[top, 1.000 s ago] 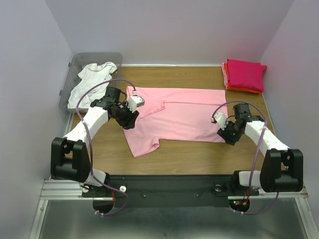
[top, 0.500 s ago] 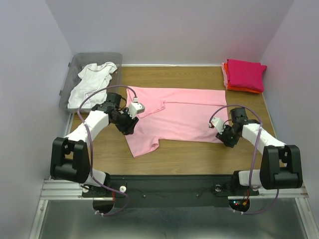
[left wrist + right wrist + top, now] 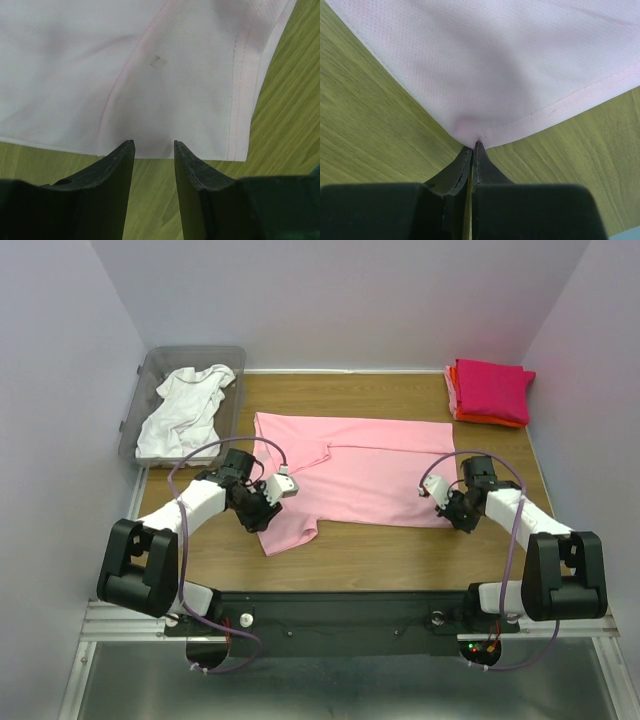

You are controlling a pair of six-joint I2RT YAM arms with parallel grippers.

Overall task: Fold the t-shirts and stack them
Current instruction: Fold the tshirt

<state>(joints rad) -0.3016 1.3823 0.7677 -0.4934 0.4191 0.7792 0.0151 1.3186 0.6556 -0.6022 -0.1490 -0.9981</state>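
Observation:
A light pink t-shirt (image 3: 350,472) lies spread flat on the wooden table, its neck towards the left. My left gripper (image 3: 264,520) is low at the left edge of the sleeve (image 3: 150,75). It is open (image 3: 152,146), with the sleeve's edge right at its fingertips and reaching in between them. My right gripper (image 3: 450,514) is shut (image 3: 475,146) on the shirt's near right hem corner (image 3: 510,65), and the cloth puckers at the tips. A white t-shirt (image 3: 185,405) lies crumpled in the bin. Folded t-shirts (image 3: 490,390), magenta over orange and salmon, are stacked at the back right.
The clear grey plastic bin (image 3: 192,353) stands at the back left corner. Lilac walls close in the table on the left, back and right. Bare wood (image 3: 380,545) shows between the shirt and the arms' bases.
My left gripper has slid from the shirt's shoulder towards me to the sleeve's left edge. My right gripper has moved slightly left and closed on the hem corner.

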